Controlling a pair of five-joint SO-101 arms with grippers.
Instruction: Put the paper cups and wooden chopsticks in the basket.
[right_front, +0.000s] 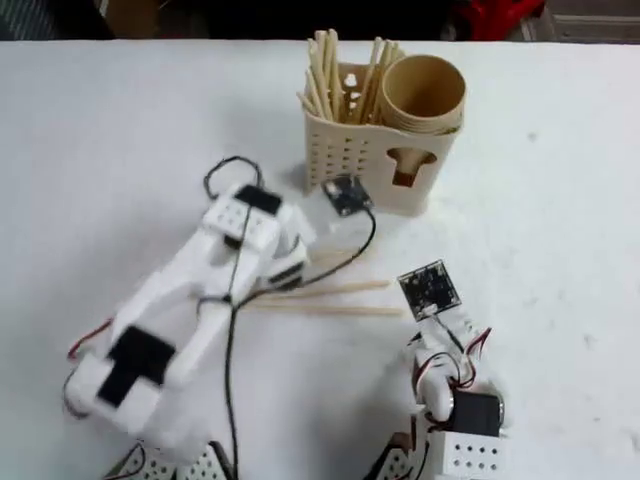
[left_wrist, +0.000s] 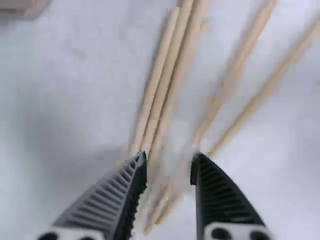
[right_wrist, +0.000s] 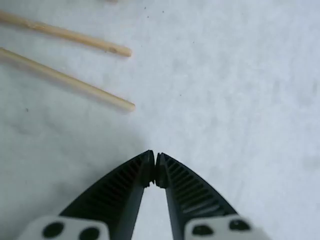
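While the left gripper (left_wrist: 167, 165) hangs low over the white table (right_front: 100, 130) with its two dark ribbed fingers parted, a tight bundle of three wooden chopsticks (left_wrist: 165, 85) runs straight out ahead of it. The near ends of the bundle lie in and under the gap between the fingertips. That spot is blurred, so whether the fingers touch the wood cannot be told, and nothing is clamped. Two more loose chopsticks (left_wrist: 239, 65) lie flat just beside the bundle, angling away from the gripper as they go. The right gripper (right_wrist: 154, 167) is pinched closed, fingertips meeting with nothing between them, above bare tabletop. Two chopstick tips (right_wrist: 70, 35) lie ahead of it and off to one side, apart from its fingers. From overhead, the left arm (right_front: 190, 300) stretches across the table and the shorter right arm (right_front: 445, 370) sits beside it, with loose sticks lying between the two wrists. Beyond both grippers, nearer the left one, stands a cream perforated basket (right_front: 370, 165). Stacked paper cups (right_front: 425, 95) sit in one compartment of it, and upright chopsticks (right_front: 335, 75) fill the other.
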